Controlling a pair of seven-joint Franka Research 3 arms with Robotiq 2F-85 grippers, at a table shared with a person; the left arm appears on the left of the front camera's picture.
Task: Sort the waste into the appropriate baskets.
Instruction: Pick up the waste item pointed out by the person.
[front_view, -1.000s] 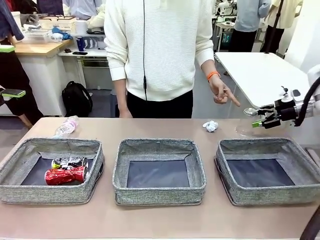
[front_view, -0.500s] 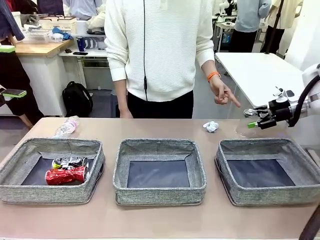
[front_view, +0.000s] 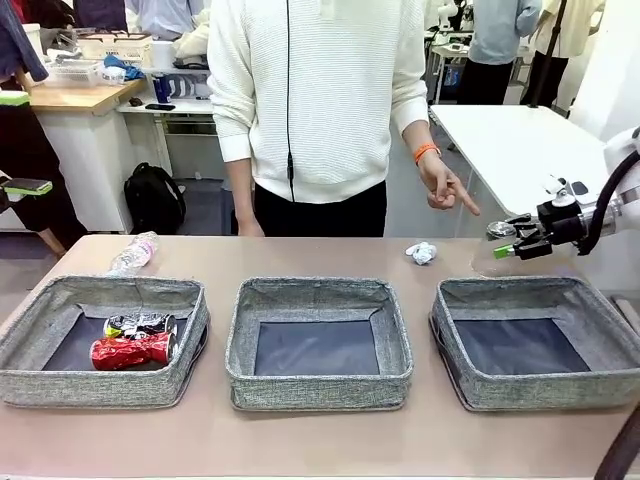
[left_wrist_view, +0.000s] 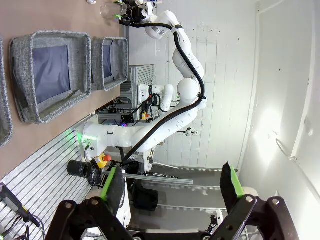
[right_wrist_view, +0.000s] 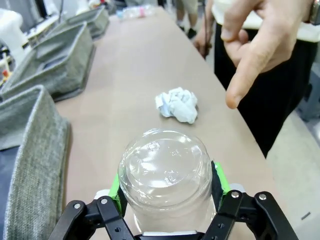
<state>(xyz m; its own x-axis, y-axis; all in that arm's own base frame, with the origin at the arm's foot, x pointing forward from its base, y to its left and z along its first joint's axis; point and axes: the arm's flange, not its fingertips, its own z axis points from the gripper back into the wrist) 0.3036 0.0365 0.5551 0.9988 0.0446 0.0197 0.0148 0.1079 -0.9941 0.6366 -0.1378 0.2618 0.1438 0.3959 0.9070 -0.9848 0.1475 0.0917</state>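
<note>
Right hand (right_wrist_view: 167, 185) clamps the clear plastic cup (right_wrist_view: 162, 167) between its green pads.
Left hand (left_wrist_view: 169, 175) gapes wide, holding nothing; a crumpled white paper ball (right_wrist_view: 177, 105) lies on the table (right_wrist_view: 125, 75) just beyond the cup.

robot lab with cluttered workbenches (front_view: 70, 95)

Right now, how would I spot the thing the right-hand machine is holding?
Start at the brown table and find the rightmost grey woven fabric basket. Just beyond its far edge, the right end effector grips a clear plastic cup. Unlike the crumpled white paper ball nearby, it is see-through.
</note>
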